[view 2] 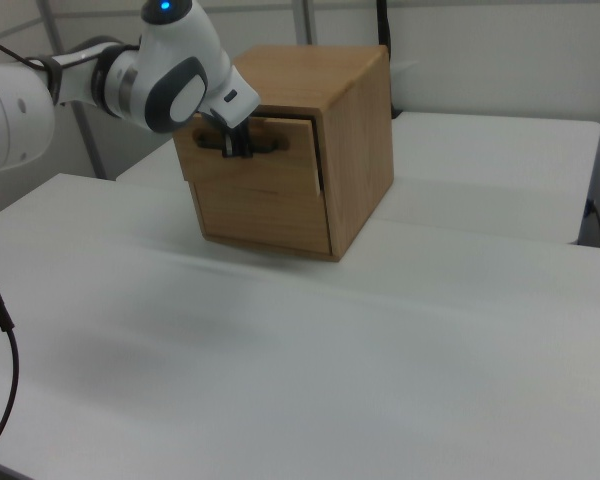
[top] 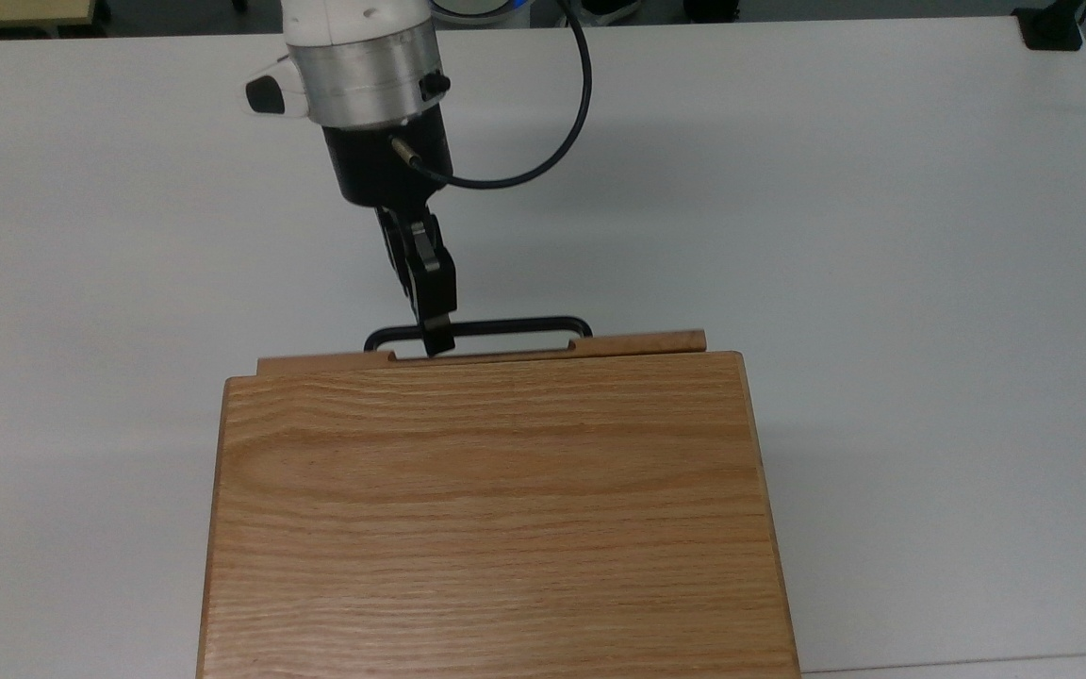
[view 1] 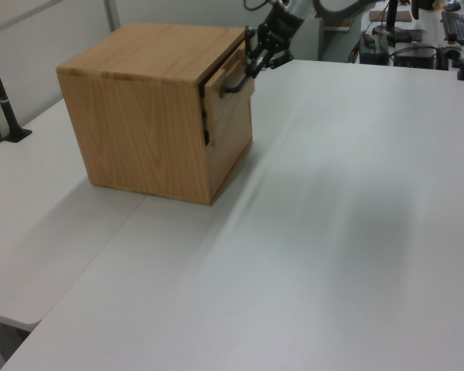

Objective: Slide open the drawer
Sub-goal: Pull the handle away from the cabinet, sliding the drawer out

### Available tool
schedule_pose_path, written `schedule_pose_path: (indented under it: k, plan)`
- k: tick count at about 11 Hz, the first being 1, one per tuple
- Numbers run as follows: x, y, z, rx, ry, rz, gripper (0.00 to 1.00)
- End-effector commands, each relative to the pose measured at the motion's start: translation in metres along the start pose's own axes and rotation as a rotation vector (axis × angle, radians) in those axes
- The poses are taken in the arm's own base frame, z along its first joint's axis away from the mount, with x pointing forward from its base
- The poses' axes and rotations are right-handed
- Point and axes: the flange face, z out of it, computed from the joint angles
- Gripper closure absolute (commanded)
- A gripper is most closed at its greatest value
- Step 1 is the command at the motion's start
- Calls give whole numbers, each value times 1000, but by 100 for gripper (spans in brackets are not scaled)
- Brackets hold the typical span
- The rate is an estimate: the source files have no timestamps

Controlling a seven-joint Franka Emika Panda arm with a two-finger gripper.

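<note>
The drawer (top: 637, 344) is the upper one of a light oak cabinet (top: 496, 519), and its front panel pokes out a little from under the cabinet's grained top. A long black bar handle (top: 505, 325) runs along that panel. My gripper (top: 436, 341) reaches down from the top view's upper edge and is shut on the handle near its left end. In the left view the drawer (view 1: 233, 104) stands slightly proud of the cabinet front, with the gripper (view 1: 253, 66) on the handle (view 1: 230, 83). The right view shows the same hold: gripper (view 2: 238, 148), drawer (view 2: 275, 165).
The cabinet stands on a wide white table (top: 882, 236). A second drawer (view 2: 265, 215) below the first sits flush. A black cable (top: 571, 123) loops from my wrist. A black post (view 1: 1, 100) stands at the left view's left edge.
</note>
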Motion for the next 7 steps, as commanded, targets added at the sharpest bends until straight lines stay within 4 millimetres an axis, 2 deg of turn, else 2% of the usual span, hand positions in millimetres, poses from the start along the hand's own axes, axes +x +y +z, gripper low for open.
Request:
schedule_pose_path:
  k: [1, 3, 7]
  plan:
    - [-23, 20, -19, -104, -104, -215, 100]
    - [-19, 33, -24, -162, -155, -293, 100]
    - [-12, 52, -54, -260, -239, -348, 100]
